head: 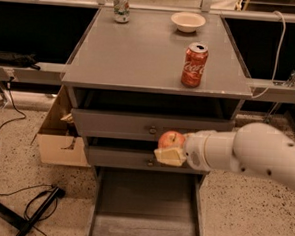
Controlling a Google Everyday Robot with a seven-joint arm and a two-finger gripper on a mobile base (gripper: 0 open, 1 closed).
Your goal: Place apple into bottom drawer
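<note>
My gripper (170,148) is clamped on the apple (172,139), holding it in front of the cabinet's (141,54) middle drawer, above the bottom drawer (144,210), which stands pulled open at the cabinet's foot. On the cabinet's top, near the front right, a red can (194,65) reads "Coca-Cola". A white bowl (188,21) and a second can (120,6), its label unreadable, sit at the back.

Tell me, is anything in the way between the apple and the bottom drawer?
Nothing I can see. The gripper holds the apple in front of the middle drawer, above the open bottom drawer, whose floor looks bare.
</note>
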